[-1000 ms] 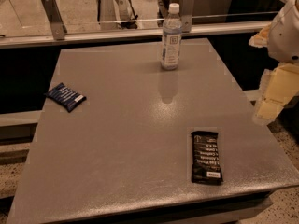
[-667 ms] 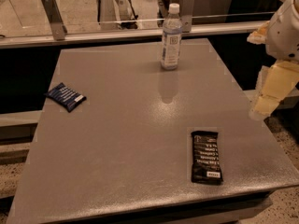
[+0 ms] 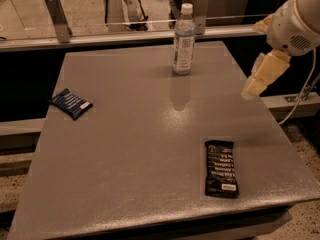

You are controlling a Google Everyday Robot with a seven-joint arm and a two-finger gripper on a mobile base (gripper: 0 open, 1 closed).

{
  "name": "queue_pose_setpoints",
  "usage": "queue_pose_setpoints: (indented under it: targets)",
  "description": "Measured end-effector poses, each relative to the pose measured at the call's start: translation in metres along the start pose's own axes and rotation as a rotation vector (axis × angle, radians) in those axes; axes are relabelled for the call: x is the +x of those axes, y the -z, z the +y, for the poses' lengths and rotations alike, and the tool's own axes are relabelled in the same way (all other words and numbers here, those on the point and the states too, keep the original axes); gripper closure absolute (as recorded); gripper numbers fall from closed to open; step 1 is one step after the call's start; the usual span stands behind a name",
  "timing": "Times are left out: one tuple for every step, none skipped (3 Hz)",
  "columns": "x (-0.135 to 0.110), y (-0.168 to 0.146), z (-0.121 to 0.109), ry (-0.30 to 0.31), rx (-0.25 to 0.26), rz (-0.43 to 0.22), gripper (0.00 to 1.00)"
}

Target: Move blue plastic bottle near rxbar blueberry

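1. The gripper is seen at the right side, held above the table's right edge and angled down and to the left, below a rounded white arm housing.
2. Nothing is held by the gripper; whether it is set wide or narrow cannot be told from this view.
3. The blue plastic bottle is stood upright near the far edge of the table, well apart from the gripper; it is made of clear bluish plastic, topped with a white cap and wrapped in a pale label.
4. The rxbar blueberry is laid flat near the left edge, turned at a slant, well apart from the bottle; it is a small dark blue wrapper with white lettering that cannot be read.
5. A longer black bar wrapper with white text is laid flat near the front right corner.
6. The tabletop is grey, matte and finely speckled, and a faint reflection of the bottle is carried on it.
7. The arm is cut off by the right and top edges, so the upper links are not seen.
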State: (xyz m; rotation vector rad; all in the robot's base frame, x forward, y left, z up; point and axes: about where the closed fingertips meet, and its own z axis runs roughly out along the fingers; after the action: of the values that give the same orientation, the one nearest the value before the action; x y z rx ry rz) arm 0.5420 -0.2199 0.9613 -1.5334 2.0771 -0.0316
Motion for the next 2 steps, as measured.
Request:
queue_pose_setpoints:
  targets:
    - [-0.016,-0.028,-0.042,-0.062,0.051,-0.110,0.00]
    - [-0.038,-0.059,-0.082,-0.137,0.081,-0.252,0.00]
